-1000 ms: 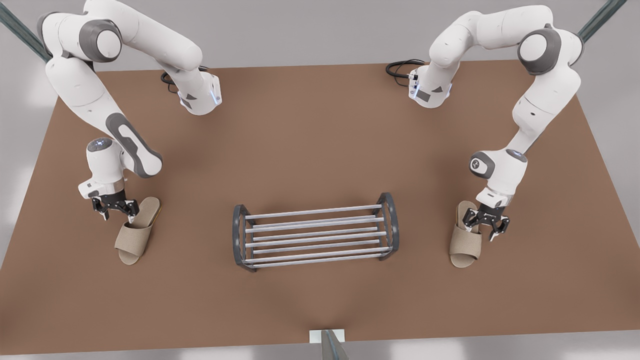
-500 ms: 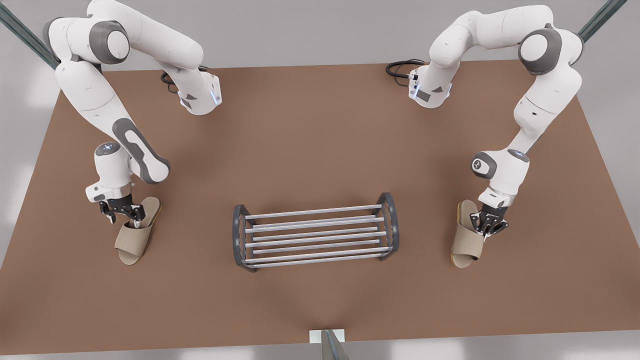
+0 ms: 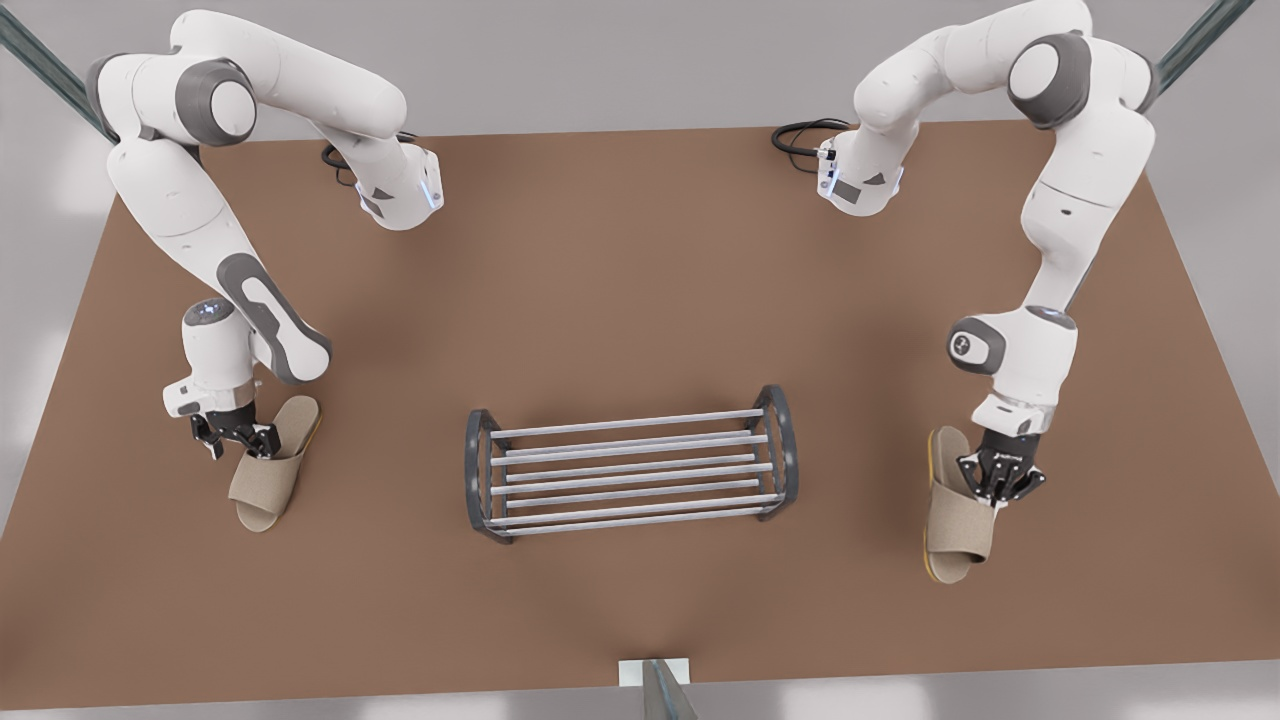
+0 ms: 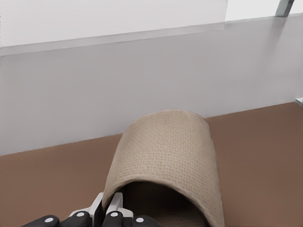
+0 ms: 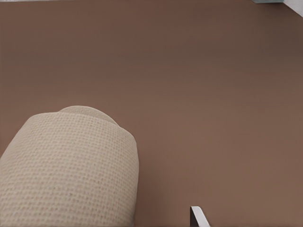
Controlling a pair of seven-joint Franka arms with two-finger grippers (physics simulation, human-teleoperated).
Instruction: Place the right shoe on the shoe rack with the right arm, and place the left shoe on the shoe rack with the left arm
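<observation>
Two alike beige slippers flank the shoe rack [image 3: 478, 470], which stands mid-table. At the front view's right, my left gripper [image 3: 1000, 485] is shut on the side of the left shoe's [image 3: 958, 525] strap. That shoe hangs tilted, with its yellow sole edge showing. The left wrist view shows the left gripper [image 4: 109, 208] pinching the left shoe's [image 4: 165, 151] strap edge. At the front view's left, my right gripper [image 3: 240, 445] is open astride the strap's side on the right shoe [image 3: 265, 485], which lies on the table. In the right wrist view one fingertip [image 5: 198, 216] stands apart from the right shoe [image 5: 66, 170].
The brown table [image 3: 640, 280] stretches bare between the rack and the arm bases at the back. Black cables [image 3: 800, 135] lie by the base at the front view's right. A white block [image 3: 655, 672] with a pole sits at the near edge's middle.
My left gripper shut on the left shoe and carried it toward the table's near edge, tilting it. My right gripper settled lower onto the right shoe's strap. That shoe barely shifted.
</observation>
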